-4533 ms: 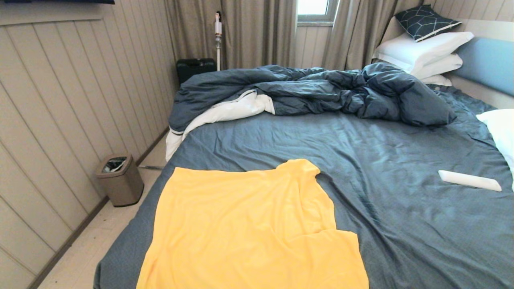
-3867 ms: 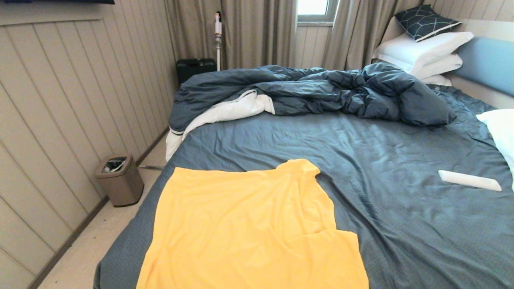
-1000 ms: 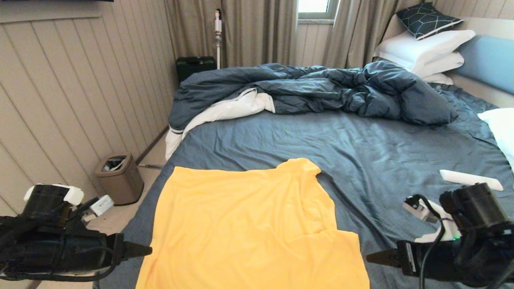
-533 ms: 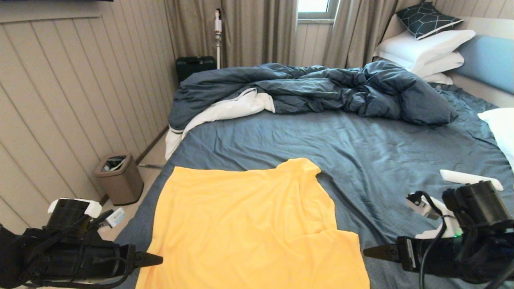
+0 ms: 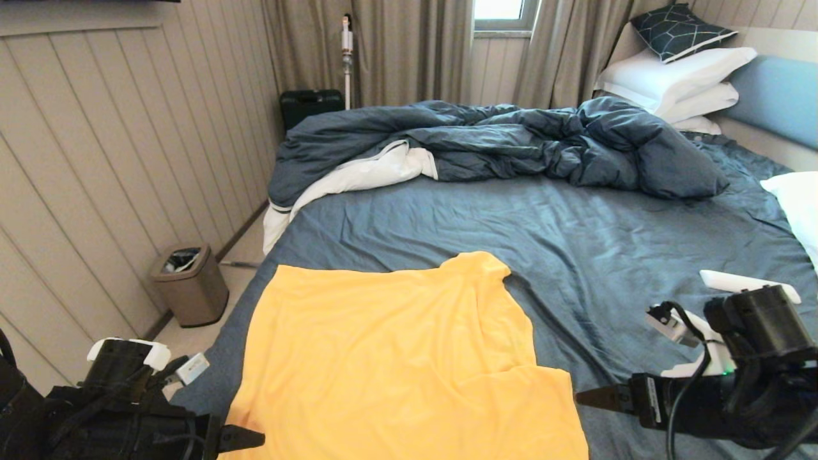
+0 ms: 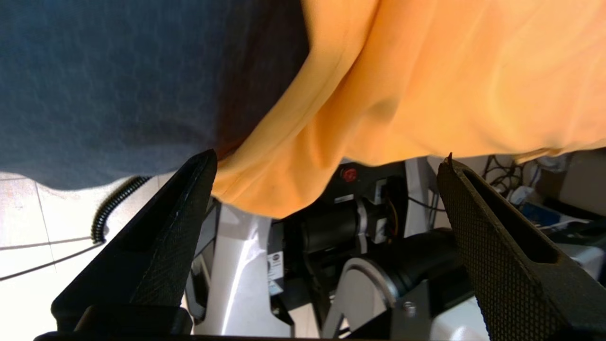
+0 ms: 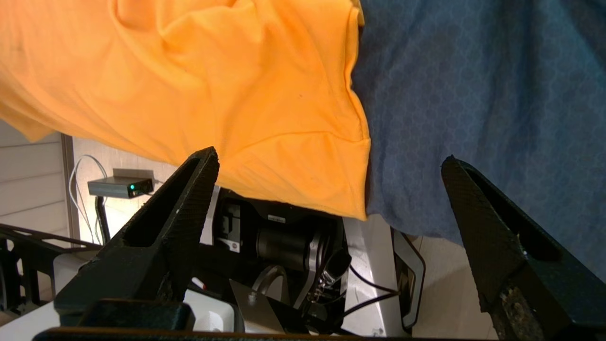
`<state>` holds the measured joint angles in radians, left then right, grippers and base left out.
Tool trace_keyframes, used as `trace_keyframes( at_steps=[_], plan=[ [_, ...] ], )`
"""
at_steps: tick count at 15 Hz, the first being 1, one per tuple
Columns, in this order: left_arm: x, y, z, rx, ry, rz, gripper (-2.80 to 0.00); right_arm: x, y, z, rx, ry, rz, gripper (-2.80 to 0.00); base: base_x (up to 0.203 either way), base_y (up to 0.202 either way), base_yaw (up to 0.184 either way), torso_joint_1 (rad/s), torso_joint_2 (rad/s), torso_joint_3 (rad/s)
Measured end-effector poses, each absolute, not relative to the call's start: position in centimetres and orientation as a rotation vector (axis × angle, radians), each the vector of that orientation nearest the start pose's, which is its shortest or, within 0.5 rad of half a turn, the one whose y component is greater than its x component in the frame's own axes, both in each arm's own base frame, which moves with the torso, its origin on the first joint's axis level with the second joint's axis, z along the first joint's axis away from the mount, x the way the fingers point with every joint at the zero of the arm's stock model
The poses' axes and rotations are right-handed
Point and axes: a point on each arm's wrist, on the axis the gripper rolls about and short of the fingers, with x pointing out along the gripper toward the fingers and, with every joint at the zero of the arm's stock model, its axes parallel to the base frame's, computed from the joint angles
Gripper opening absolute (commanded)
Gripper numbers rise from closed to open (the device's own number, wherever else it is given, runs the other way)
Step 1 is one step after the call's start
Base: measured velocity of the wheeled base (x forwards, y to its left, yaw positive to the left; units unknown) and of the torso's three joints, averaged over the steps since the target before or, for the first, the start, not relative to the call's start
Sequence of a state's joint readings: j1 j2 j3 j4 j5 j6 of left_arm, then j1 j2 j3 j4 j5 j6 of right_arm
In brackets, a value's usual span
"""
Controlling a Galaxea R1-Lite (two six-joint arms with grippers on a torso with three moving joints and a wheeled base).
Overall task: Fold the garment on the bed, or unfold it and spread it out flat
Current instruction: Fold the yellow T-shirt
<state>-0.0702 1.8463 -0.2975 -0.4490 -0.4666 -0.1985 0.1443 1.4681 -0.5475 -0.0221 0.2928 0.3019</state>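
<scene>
The garment, a bright yellow-orange T-shirt, lies mostly flat on the near left part of the bed, one sleeve folded over at its right side. Its near hem hangs over the bed's front edge. My left gripper hovers just off the garment's near left corner, and my right gripper just off its near right corner. In the left wrist view the left gripper is open before the hanging hem of the garment. In the right wrist view the right gripper is open, facing the corner of the garment.
A crumpled dark blue duvet lies across the far half of the bed. White pillows are stacked at the headboard. A flat white object lies on the sheet at the right. A bin stands by the panelled wall.
Both arms have come into view since the earliest frames. Over the last second the left gripper moved down and right toward the garment's near left corner; the right gripper edged slightly left.
</scene>
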Motion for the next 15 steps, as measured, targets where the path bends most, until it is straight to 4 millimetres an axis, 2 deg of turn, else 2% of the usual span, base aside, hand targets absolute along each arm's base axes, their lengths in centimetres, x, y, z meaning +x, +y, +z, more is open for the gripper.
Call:
trace_keyframes(
  at_steps=[8, 15],
  plan=[
    [18.3, -2.9, 1.4, -0.372, 1.183, -0.382, 0.00, 20.0, 3.5, 13.0, 0.345, 0.940, 0.268, 0.00, 0.000, 0.000, 0.000, 0.000, 0.00, 0.000],
    [17.8, -3.7, 1.5, -0.343, 1.195, -0.413, 0.00, 20.4, 3.5, 13.1, 0.346, 0.935, 0.268, 0.00, 0.000, 0.000, 0.000, 0.000, 0.00, 0.000]
  ],
)
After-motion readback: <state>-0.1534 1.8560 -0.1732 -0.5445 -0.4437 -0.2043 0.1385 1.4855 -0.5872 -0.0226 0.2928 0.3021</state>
